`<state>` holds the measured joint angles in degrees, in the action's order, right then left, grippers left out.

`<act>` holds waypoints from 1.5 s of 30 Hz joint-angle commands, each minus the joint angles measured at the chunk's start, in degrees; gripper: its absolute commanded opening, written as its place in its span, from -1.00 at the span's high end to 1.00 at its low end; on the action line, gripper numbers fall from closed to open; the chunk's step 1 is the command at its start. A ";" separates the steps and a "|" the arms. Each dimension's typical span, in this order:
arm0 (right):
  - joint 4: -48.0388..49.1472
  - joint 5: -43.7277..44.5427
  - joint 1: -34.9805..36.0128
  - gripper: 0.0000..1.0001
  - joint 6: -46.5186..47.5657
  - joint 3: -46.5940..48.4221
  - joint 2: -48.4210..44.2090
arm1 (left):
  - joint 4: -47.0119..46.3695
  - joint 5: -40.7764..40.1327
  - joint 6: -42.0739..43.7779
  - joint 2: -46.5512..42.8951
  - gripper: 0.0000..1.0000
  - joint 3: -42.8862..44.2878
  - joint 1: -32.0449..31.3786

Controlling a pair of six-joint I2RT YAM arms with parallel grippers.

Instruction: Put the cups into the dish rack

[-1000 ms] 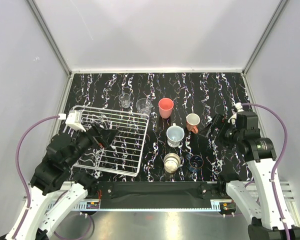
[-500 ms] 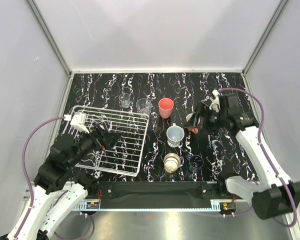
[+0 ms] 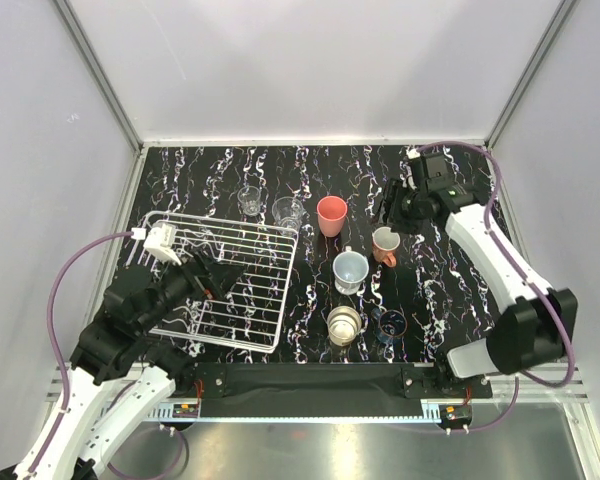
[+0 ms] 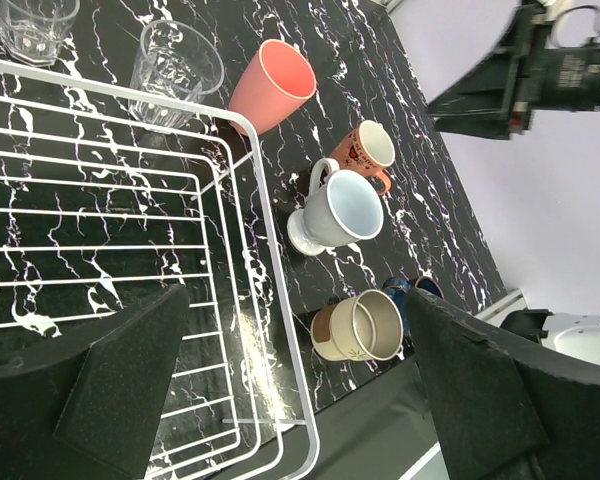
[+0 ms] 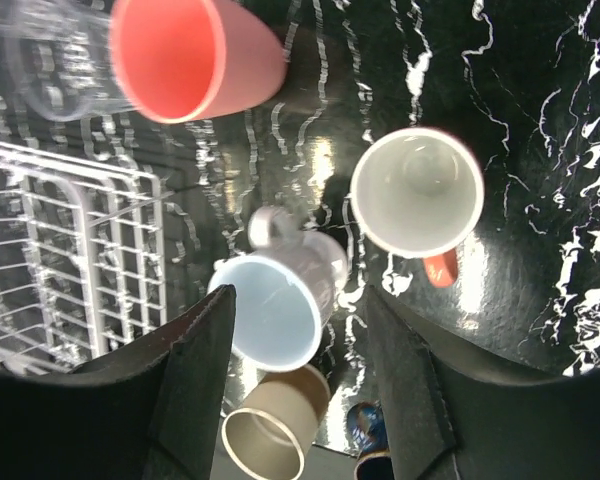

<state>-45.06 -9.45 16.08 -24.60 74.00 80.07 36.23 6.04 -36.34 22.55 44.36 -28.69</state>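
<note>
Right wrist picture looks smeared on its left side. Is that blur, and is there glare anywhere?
Right wrist view: the dish rack and clear glass are smeared, the salmon mug is fairly crisp, and bright glare streaks the table beside it. Left wrist view: mostly crisp. Top external view: sharp, evenly lit.

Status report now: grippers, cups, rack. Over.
Left gripper open, over dish rack. Right gripper open, near salmon mug. No cup loaded yet. Nothing blocking seen.

the marbled table (image 3: 200, 170) bears a dish rack (image 3: 250, 300), two glasses (image 3: 249, 200) (image 3: 287, 212), coral tumbler (image 3: 331, 214), salmon mug (image 3: 385, 243), pale mug (image 3: 350, 270), beige cup (image 3: 344, 324), blue cup (image 3: 391, 323).
</note>
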 commanded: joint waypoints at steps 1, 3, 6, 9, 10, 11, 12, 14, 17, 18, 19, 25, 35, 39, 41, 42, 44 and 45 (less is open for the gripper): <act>2.95 2.34 0.18 -0.24 1.40 1.77 4.11 | -4.15 1.86 -0.58 0.92 -0.91 -0.41 -0.14; 3.48 2.60 0.18 -0.24 1.83 1.77 5.70 | -4.15 2.22 -0.93 1.18 -0.91 -0.24 -0.14; 4.19 3.12 0.18 -0.27 2.62 2.38 9.56 | -4.41 2.31 -1.10 1.10 -0.91 -0.41 -0.14; 4.45 3.30 0.18 -0.25 2.98 3.43 12.82 | -4.15 2.22 -1.02 1.01 -0.91 -0.59 -0.14; 4.71 3.74 0.18 -0.25 2.89 3.43 13.78 | -4.06 2.22 -0.84 0.92 -0.91 -0.50 -0.23; 5.24 3.91 0.10 -0.25 2.80 3.43 14.23 | -3.80 2.04 -0.93 0.92 -0.91 -0.50 -0.14; 5.50 4.00 0.18 -0.24 2.89 3.43 14.67 | -3.80 1.96 -0.93 0.83 -0.91 -0.59 -0.14; 5.68 4.35 0.18 -0.23 2.89 3.52 16.34 | -3.97 1.87 -0.93 0.83 -0.91 -0.94 -0.14; 6.73 4.27 0.18 -0.15 2.89 3.09 18.10 | -4.76 2.74 -1.45 1.10 -0.91 -1.29 -0.23; 7.09 4.18 0.27 -0.13 2.72 2.82 18.36 | -4.94 2.92 -1.63 1.18 -0.90 -1.38 -0.14; 7.44 4.18 0.27 -0.14 2.63 2.65 18.89 | -5.11 3.27 -1.72 1.36 -0.90 -1.55 -0.14; 8.76 4.62 0.45 0.02 2.28 2.47 21.26 | -5.11 3.27 -1.54 2.06 -0.90 -1.56 -0.14; 8.32 7.78 0.89 0.35 1.22 2.91 24.16 | -5.73 4.59 -2.07 3.20 -0.89 -1.47 -0.14; 9.64 9.10 0.80 0.58 0.87 0.80 21.97 | -5.99 6.87 -2.34 4.35 -0.85 -0.94 -0.14; 10.08 9.10 0.89 0.64 0.61 -0.25 19.60 | -6.34 9.23 -2.16 5.58 -0.82 -0.59 -0.14; 9.99 9.10 0.89 0.77 0.61 -0.43 18.55 | -6.43 10.03 -2.07 6.19 -0.82 -0.33 -0.23; 9.99 9.19 0.97 0.99 0.43 -0.96 15.30 | -6.43 12.14 -1.90 7.60 -0.80 0.55 -0.14; 9.73 9.10 0.89 1.00 0.43 -1.05 14.16 | -6.61 12.76 -1.90 7.95 -0.79 0.99 -0.14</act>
<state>-37.19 -1.74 16.60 -23.94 72.90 100.07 32.84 13.63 -38.50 29.10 42.74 -28.69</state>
